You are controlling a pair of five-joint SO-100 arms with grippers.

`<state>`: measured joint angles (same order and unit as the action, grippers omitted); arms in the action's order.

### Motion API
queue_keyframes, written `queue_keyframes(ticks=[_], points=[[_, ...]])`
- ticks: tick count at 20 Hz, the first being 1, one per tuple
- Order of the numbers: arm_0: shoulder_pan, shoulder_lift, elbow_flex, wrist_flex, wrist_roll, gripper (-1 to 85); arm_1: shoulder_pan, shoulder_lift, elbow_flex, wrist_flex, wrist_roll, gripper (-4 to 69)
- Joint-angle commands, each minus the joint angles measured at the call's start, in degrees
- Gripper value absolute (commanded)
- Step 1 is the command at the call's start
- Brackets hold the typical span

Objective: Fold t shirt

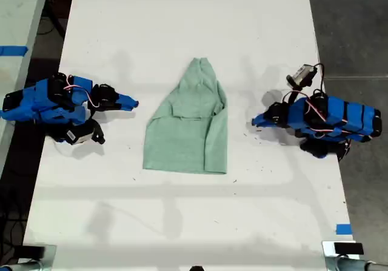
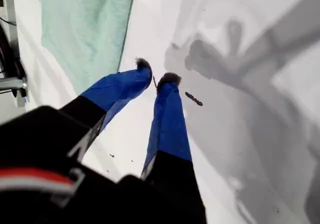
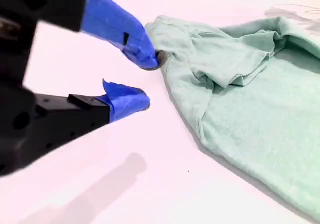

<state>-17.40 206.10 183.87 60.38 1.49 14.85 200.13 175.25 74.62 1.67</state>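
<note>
**Figure. Fold in progress, both arms standing off.** The t shirt [image 1: 191, 131] lies in the middle of the white table [image 1: 182, 222], between the two arms and touched by neither. It is already partly gathered. Its hem is broad and square toward the near edge of the exterior view, and its body narrows to a bunched peak at the far end. One sleeve is turned in over the chest.

The first gripper [image 2: 156, 77], at the exterior view's right [image 1: 256, 122], has its jaws drawn almost together on nothing. It sits just beside the shirt's straight side edge [image 2: 85, 28].

The second gripper [image 3: 147, 81], at the exterior view's left [image 1: 132, 104], stands with its jaws parted and empty. Its fingertips are well clear of the narrow end, out to the left of the shirt's middle.

*Handling.* The fabric appears thin, light and limp. It would likely drape and drag rather than hold a shape, and it may slide on the smooth table. A pinch probably serves best at a doubled edge or a hem corner, where the layers give the jaws something to bite on. A hold at mid-panel would likely only raise a wrinkle.
</note>
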Motion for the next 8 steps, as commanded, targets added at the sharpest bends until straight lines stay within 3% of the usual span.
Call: queue_keyframes(ticks=[1, 8], points=[[-0.7, 0.4, 0.3, -0.1, 0.4, 9.4, 0.5, 0.7, 2.9, 1.2, -1.5, 5.0], [-0.7, 0.4, 0.3, -0.1, 0.4, 9.4, 0.4, 0.7, 2.9, 1.2, -1.8, 4.6]])
